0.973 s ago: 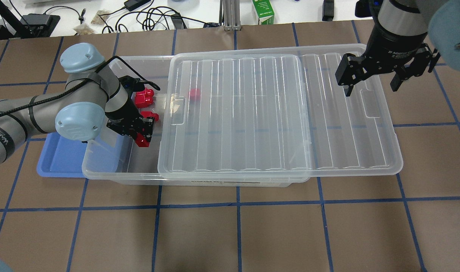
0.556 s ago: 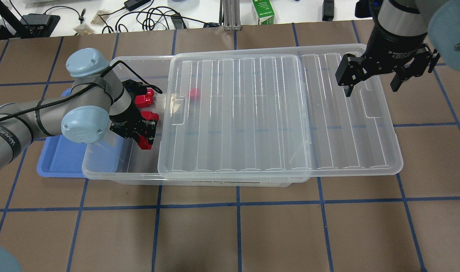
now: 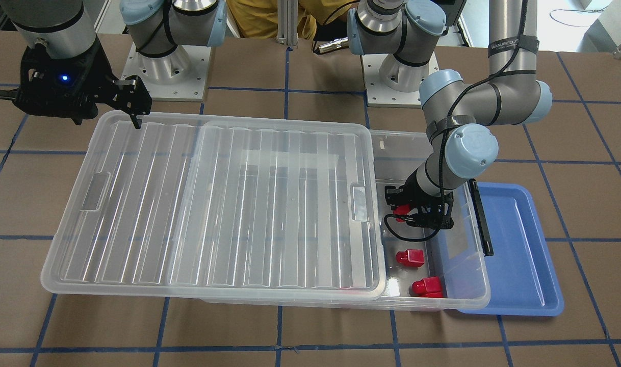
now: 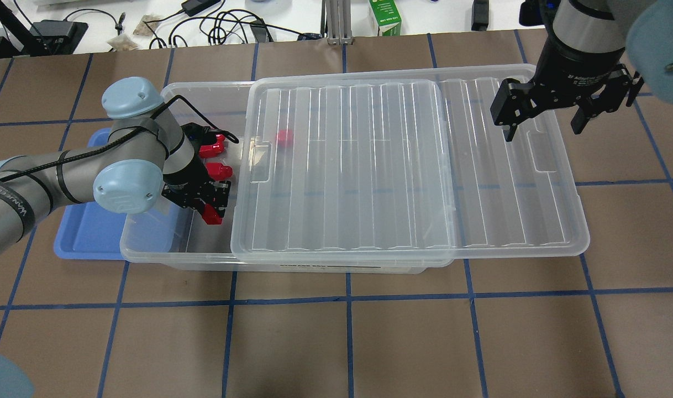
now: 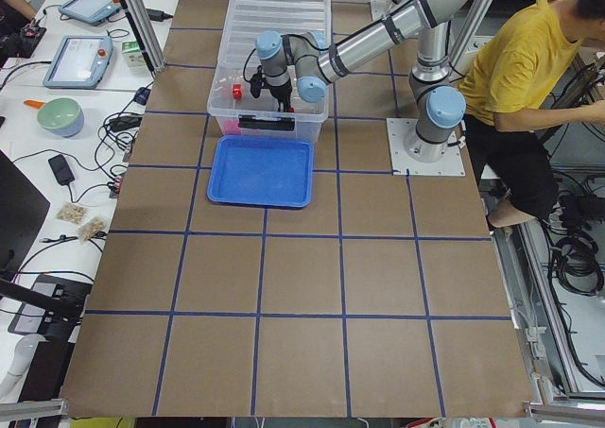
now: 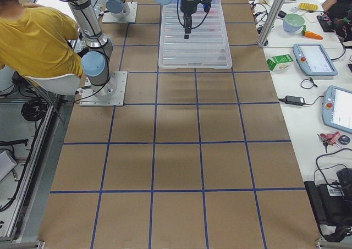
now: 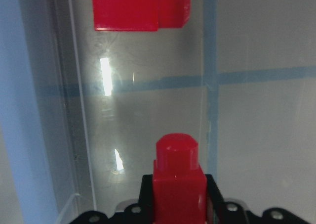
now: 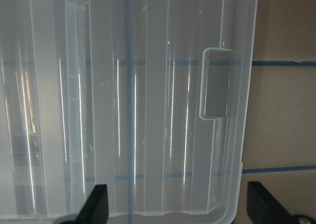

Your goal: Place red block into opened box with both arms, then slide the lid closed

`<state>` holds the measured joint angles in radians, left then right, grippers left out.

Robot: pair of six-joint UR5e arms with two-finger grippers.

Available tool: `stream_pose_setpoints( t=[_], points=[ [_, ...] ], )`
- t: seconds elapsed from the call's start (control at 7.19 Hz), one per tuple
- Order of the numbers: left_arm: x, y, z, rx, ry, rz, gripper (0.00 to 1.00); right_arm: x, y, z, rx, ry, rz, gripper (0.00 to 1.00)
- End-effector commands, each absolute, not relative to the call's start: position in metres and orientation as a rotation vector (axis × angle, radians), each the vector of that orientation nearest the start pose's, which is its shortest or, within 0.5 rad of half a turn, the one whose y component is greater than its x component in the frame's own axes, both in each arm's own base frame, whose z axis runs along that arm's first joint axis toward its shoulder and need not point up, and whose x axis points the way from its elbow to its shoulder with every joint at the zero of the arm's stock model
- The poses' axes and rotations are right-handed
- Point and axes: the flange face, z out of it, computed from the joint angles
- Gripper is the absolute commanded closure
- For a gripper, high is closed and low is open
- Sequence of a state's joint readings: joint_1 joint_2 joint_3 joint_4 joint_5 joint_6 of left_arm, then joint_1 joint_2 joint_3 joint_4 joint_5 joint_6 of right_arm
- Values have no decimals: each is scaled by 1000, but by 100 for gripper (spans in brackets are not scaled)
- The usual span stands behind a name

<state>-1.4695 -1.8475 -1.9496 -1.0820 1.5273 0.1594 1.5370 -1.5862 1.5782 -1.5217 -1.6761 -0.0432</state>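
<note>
silver-grey arms (image 4: 54, 171), light-blue joint caps (image 4: 127, 187), black cable (image 4: 197, 110), blue light (image 3: 63, 78) on right gripper (image 4: 545, 131)

The red block (image 7: 177, 184) is glossy plastic; the lid (image 4: 403, 166) and box (image 4: 171, 257) clear, shiny plastic

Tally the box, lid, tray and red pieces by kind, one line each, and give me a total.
Clear box: 1
Clear lid: 1
Blue tray: 1
Red blocks: 3
Blurred red thing under the lid, kind unclear: 1
Total: 7
</note>
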Motion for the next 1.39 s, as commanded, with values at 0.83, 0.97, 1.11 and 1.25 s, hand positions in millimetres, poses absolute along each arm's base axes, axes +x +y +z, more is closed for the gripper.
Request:
stream_pose_setpoints(
  t=[0.83,0.97,1.11,1.25],
  points=[
    [-89,-541,384,96,3160,159,0,106,-485,488,-21,3246,77,0],
    [-104,-538,428,79,3160,134,0,105,-485,488,-21,3246,82,0],
    [-121,-530,469,128,3154,43,0,105,-486,486,-39,3242,83,0],
    [-126,-521,500,150,3146,-34,0,104,-489,481,-40,3241,108,0]
  ],
)
